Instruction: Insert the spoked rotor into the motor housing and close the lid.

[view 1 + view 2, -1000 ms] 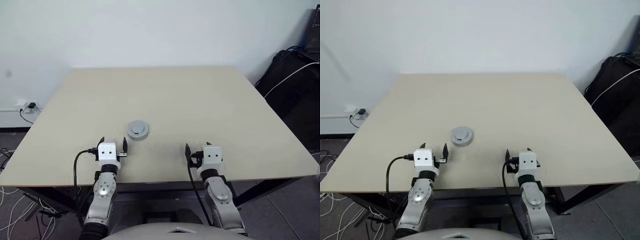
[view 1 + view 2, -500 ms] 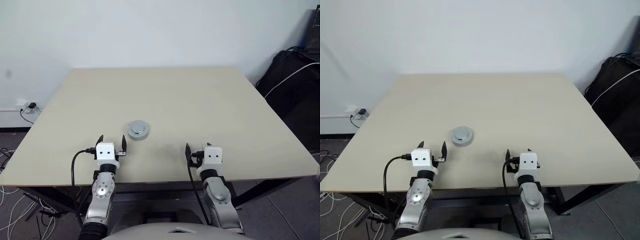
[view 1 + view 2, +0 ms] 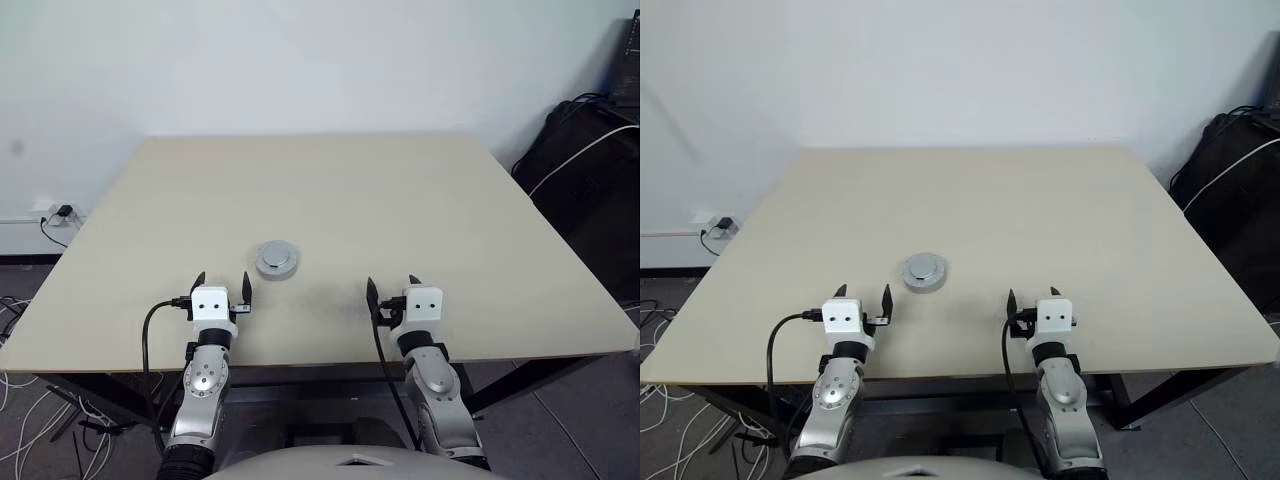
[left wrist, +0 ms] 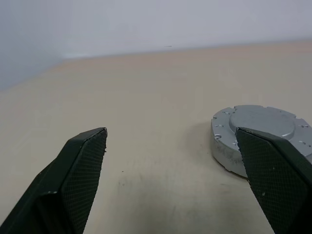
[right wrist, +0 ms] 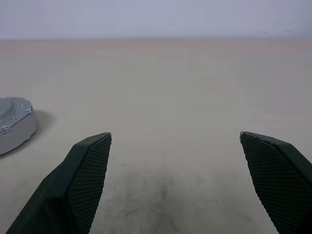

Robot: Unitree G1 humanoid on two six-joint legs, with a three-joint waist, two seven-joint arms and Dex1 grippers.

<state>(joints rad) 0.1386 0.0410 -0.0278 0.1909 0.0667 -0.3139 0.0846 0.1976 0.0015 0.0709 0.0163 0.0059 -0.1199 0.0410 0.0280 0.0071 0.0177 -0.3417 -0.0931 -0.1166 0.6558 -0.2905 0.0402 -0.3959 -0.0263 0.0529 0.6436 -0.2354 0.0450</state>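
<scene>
On table [image 3: 480,220], near its front edge and a bit toward robot's left of centre, sits one round silver-grey unit: lid [image 3: 276,259] seated on top, so housing underneath is covered and can't be seen; same for rotor, presumably inside. No loose parts elsewhere on table.

Status, judged from layout: assy looks complete. Lid appears flush, no gap visible from left wrist view, though far side of rim is not checkable. Nothing obvious left except confirming seating.

L gripper [image 3: 222,287]: just short of lid on near side, offset to robot's left, fingers wide apart, holding nothing. Not touching lid.

R gripper [image 3: 390,291]: well apart from lid, to robot's right, also at near edge, fingers spread wide, empty.

Materials/shape:
- Lid: low flat disc, matte machined metal, raised round centre boss, ring of small holes/notches around outer step. Side wall plain, slightly rounded at bottom. Casts soft shadow on table.
- Table: pale beige laminate, smooth, faint dark smudges close to grippers.
- Fingers [image 4: 83,165]: black, wedge-shaped, fine cross-hatched grip texture on inner faces.
</scene>
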